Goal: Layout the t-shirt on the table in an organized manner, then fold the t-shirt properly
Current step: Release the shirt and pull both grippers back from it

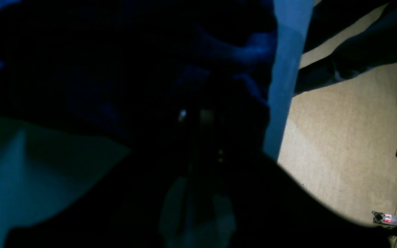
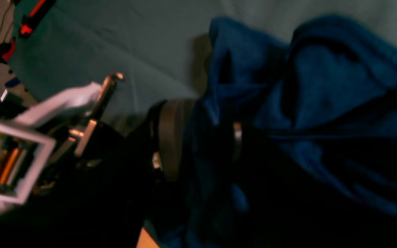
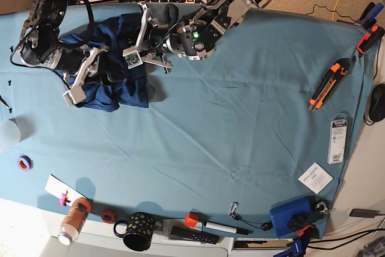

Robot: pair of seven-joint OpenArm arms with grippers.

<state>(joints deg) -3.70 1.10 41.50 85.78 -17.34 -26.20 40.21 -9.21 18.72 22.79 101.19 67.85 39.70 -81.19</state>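
T-shirt [image 3: 111,67] lies bunched in a dark heap at the table's [image 3: 240,124] far-left corner in the base view, near the rim, not spread out at all. Long axis hard to call; the heap reads slightly longer across the table than toward me.

Both arms crowd over it. Right gripper [image 3: 90,70] sits on the heap's left side; the right wrist view shows its fingers [image 2: 171,137] parted with navy fabric between and around them, though I cannot tell whether they grip it.

Left gripper [image 3: 141,43] comes in from the heap's right side. Its wrist view is nearly black; fabric fills the upper left and middle, jaws appear close together, likely pinching cloth.

My read: the cloth lies between the two grippers, so spreading means drawing them apart along the table's width.
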